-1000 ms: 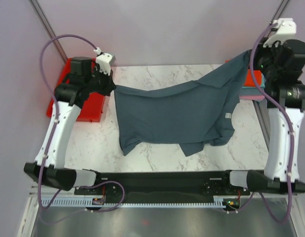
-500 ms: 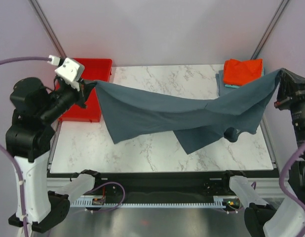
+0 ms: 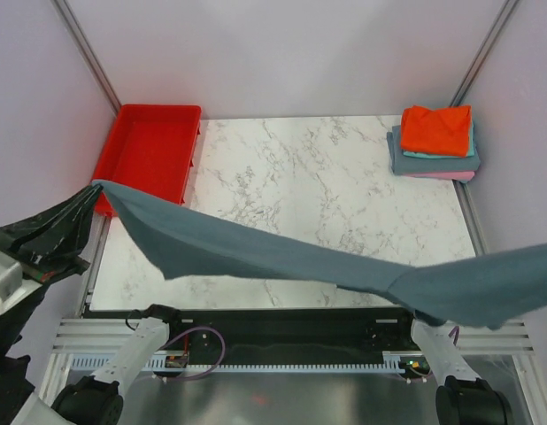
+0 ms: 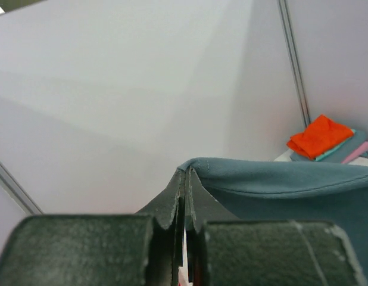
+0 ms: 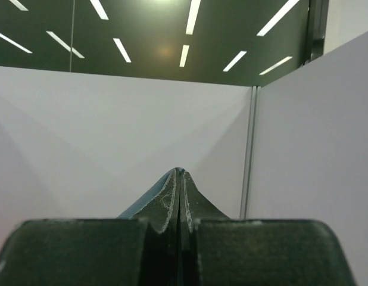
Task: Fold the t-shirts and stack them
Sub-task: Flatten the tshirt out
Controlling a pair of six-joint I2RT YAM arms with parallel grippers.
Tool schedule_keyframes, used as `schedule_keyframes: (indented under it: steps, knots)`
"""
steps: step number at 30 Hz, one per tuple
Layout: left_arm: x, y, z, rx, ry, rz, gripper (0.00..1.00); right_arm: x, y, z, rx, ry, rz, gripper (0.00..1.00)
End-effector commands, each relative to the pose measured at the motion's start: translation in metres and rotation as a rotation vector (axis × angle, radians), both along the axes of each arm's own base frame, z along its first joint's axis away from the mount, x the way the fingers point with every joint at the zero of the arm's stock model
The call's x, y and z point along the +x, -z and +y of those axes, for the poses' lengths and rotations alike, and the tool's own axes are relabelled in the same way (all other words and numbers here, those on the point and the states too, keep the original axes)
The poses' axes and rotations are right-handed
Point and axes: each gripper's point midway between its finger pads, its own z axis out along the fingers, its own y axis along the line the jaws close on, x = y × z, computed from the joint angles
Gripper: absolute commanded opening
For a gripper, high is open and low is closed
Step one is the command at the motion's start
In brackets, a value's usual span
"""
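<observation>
The large slate blue-grey t-shirt (image 3: 282,257) hangs stretched in the air across the table's near edge, from the far left to the right border of the top view. My left gripper (image 3: 90,189) is shut on its left corner, and the left wrist view shows the hem (image 4: 279,179) pinched at the gripper's tips (image 4: 187,173). My right gripper (image 5: 180,173) is shut on a thin edge of blue cloth (image 5: 149,195); that gripper is outside the top view. A folded stack (image 3: 435,142) with the orange-red t-shirt on top lies at the back right.
A red plastic tray (image 3: 150,150) stands at the back left, on the marble table (image 3: 327,177). Pale booth walls with metal posts close in the back and sides. The black rail with the arm bases runs along the near edge.
Both arms have swung outward and toward the near side, lifting the blue-grey t-shirt off the table and pulling it taut. The right gripper has left the top view.
</observation>
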Motion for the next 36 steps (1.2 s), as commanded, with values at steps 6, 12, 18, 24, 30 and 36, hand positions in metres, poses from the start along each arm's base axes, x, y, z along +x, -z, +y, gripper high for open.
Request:
schedule_keyframes:
  steps: [6,12,18,24,30,36]
  knots:
    - [0.055,0.005,0.025,0.000,-0.210,0.061,0.02,0.068,0.012,-0.038,0.044,0.158,0.132,0.00]
    - [0.117,0.058,0.023,0.058,-0.261,0.244,0.02,0.164,0.044,-0.056,0.062,0.183,0.328,0.00]
    - [0.164,0.093,0.018,0.104,-0.280,0.359,0.02,0.243,0.079,-0.042,-0.016,0.161,0.463,0.00]
    - [0.202,0.151,0.011,0.172,-0.276,0.513,0.02,0.318,0.143,-0.027,-0.086,0.120,0.656,0.00]
    - [0.233,0.217,0.018,0.234,-0.340,0.634,0.02,0.375,0.223,-0.024,-0.135,0.130,0.851,0.00]
    - [0.261,0.291,0.014,0.305,-0.338,0.796,0.02,0.436,0.303,-0.018,-0.220,0.115,1.040,0.00]
